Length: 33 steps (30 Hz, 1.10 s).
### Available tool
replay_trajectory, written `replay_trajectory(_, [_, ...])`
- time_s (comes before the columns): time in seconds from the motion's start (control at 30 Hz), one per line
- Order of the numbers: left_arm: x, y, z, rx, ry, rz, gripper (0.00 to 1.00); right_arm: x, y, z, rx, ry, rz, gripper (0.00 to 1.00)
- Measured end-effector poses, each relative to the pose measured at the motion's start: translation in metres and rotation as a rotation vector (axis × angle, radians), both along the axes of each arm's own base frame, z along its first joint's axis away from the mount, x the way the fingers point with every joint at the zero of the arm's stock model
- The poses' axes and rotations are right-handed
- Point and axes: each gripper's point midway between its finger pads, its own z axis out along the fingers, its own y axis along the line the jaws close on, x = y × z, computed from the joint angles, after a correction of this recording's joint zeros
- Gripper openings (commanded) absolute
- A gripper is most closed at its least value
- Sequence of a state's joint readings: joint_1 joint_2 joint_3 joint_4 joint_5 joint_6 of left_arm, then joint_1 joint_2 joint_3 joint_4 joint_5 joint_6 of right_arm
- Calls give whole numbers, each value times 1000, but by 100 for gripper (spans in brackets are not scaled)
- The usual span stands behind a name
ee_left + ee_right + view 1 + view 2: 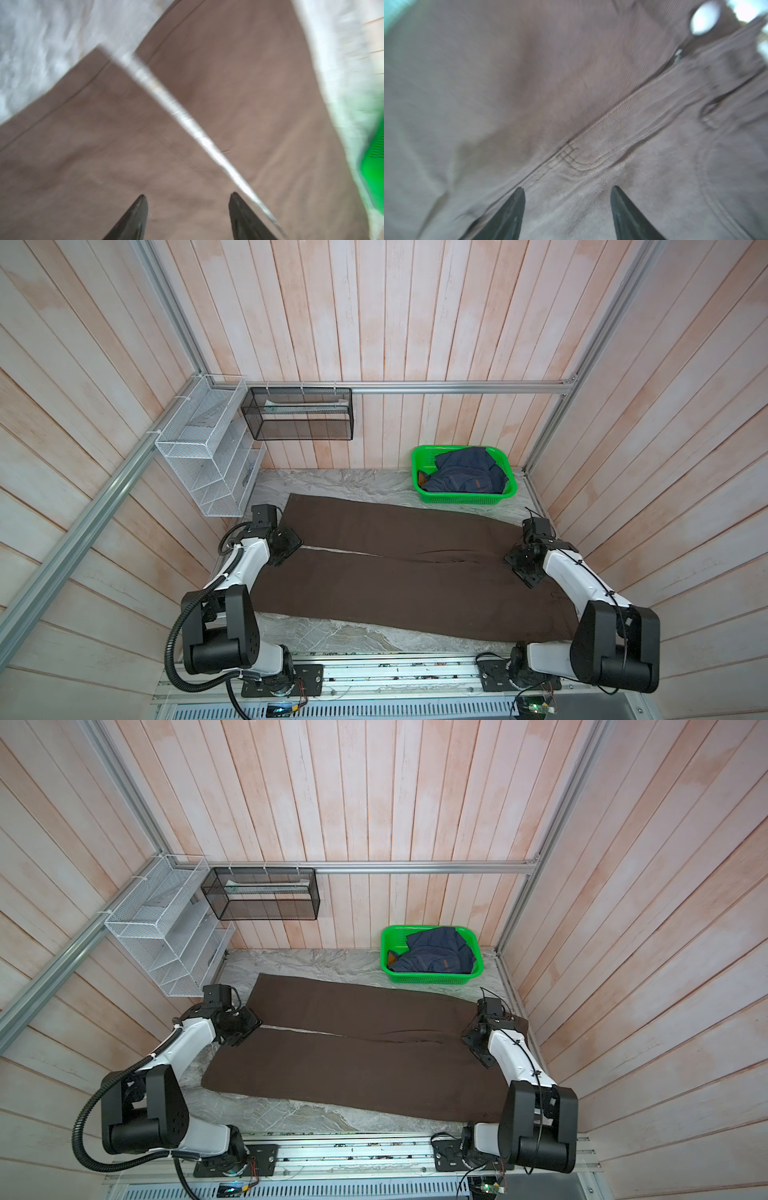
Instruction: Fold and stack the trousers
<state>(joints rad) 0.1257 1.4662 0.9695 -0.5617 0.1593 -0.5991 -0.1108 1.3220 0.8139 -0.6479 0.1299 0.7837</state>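
Marble tabletop [332, 483] carries the trousers [395, 580] flat, centre, legs side by side. Fabric looks soft, limp, prob. light but floppy; best pinched at hem & waistband edges. Long axis runs across, waist twd robot's right, hems twd its left. Both wide, holding nothing: left pincer [188, 197], right pincer [566, 190].

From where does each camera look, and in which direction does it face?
Top views: high over the robot's bases, looking down at the trousers on the table; left arm and right arm show.
Left wrist: over the leg ends; open left gripper shows.
Right wrist: over the waist; open right gripper shows.
All views share the trousers.
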Motion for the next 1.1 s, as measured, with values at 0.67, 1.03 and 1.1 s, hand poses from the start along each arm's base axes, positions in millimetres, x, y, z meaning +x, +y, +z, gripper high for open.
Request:
replay_trajectory(0.67, [3, 4, -6, -4, 31, 16, 68, -81, -33, -57, 56, 195, -331, 69])
replay_trajectory(1.03, [30, 21, 28, 2, -59, 31, 64, -92, -33, -36, 55, 232, -364, 66])
replay_trajectory(1.1, [39, 16, 27, -3, -57, 10, 62, -71, -39, -15, 44, 169, -349, 65])
